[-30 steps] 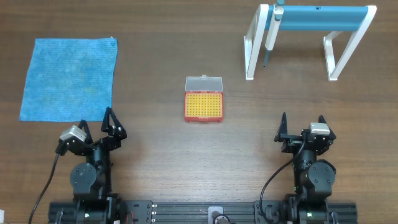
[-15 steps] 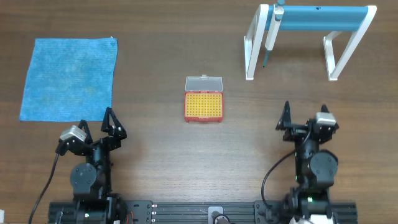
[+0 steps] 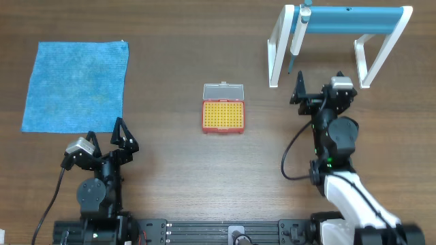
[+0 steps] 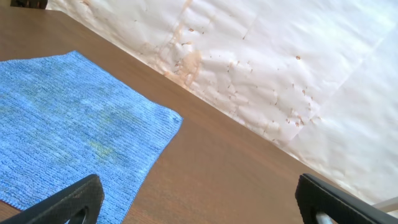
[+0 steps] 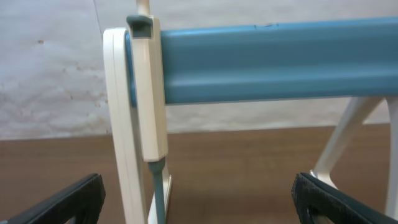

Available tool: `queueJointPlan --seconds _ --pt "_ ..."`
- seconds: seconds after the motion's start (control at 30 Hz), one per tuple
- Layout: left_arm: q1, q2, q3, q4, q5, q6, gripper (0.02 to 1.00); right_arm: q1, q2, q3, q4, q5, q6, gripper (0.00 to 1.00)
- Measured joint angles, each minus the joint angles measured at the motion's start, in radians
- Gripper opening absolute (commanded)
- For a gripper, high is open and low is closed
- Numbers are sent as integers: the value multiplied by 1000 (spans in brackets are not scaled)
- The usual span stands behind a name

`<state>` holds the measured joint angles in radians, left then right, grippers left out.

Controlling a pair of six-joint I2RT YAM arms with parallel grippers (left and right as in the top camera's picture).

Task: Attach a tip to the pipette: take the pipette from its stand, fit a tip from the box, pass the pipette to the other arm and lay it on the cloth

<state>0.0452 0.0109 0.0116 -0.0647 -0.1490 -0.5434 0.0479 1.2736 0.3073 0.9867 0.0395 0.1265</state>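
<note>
Right jaws stand wide apart and hold nothing, close in front of the pipette (image 5: 149, 93). It hangs upright from the end of the stand (image 5: 280, 59), ahead of the gap between the jaws and nearer one finger (image 5: 62, 202) than the other. The pipette has a white body and a thin dark shaft pointing down at the table (image 3: 170, 170). It sits right beside the stand's white end leg, and the blue crossbar runs off from it across the line of the jaws. In the top view these jaws are raised on an outstretched arm, just short of the stand's near legs.

Off to the left of the right jaws, well apart from them, lies the tip box (image 3: 223, 112). It is orange, full of yellow tips, with its clear lid folded back.

Left jaws are also apart and empty, near their arm's base. The blue cloth (image 4: 62, 124) lies flat on the table just ahead of them and stretches away to their left. The tip box lies ahead and to their right, well apart.
</note>
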Motion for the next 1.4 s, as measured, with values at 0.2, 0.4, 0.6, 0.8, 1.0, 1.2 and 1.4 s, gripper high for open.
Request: queueJointPlan --seconds 0.2,0.4,0.6,0.8,1.0,1.2,1.4 --pt "0 0 0 0 0 0 998 0 154 107 47 0 19 974" --pt "0 0 0 0 0 0 996 0 229 178 47 0 30 974" --pt "0 0 0 0 0 0 996 15 299 236 46 0 34 974" --pt "0 0 0 0 0 0 996 19 336 262 46 0 34 976" --pt "0 0 0 0 0 0 996 19 399 314 45 0 34 976" --pt "0 0 0 0 0 0 998 19 409 328 46 0 34 976" --pt "0 0 0 0 0 0 998 19 419 328 46 0 34 978"
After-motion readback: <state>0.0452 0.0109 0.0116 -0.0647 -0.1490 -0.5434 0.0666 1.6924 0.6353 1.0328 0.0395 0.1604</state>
